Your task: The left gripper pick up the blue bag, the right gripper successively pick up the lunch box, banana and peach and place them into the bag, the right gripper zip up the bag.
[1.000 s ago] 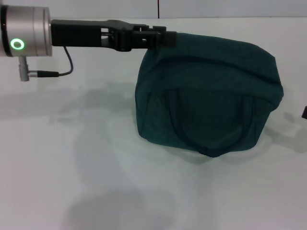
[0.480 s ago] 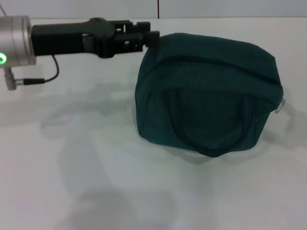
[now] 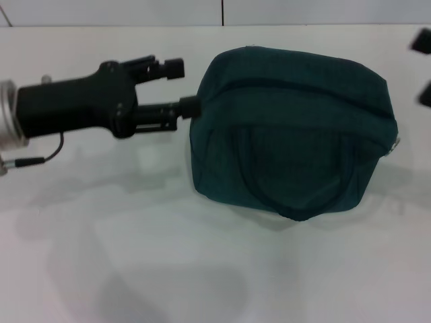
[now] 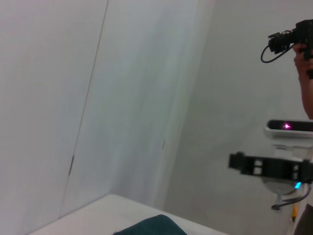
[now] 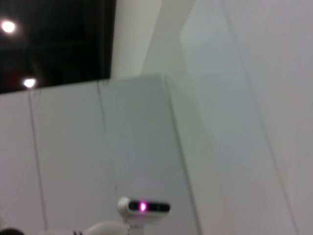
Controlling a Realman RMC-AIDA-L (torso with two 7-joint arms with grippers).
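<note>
The blue bag (image 3: 289, 128) sits on the white table right of centre, its top closed and a loop handle hanging down its front. A ring zipper pull (image 3: 394, 145) shows at its right end. My left gripper (image 3: 182, 87) is open just left of the bag, with its lower fingertip (image 3: 189, 106) at the bag's left side and nothing held. Two dark tips of my right gripper (image 3: 423, 67) stand apart at the right edge, above the bag's right end. One corner of the bag (image 4: 146, 226) appears in the left wrist view. The lunch box, banana and peach are out of view.
White table (image 3: 202, 269) stretches in front of and left of the bag. A pale wall (image 3: 135, 10) runs behind the table. The wrist views show mostly walls, plus a head unit with a pink light (image 5: 143, 206).
My left gripper has moved away from the bag's top left corner, drawn back to the left and lower, and opened. The right gripper's tips have come in at the upper right edge.
</note>
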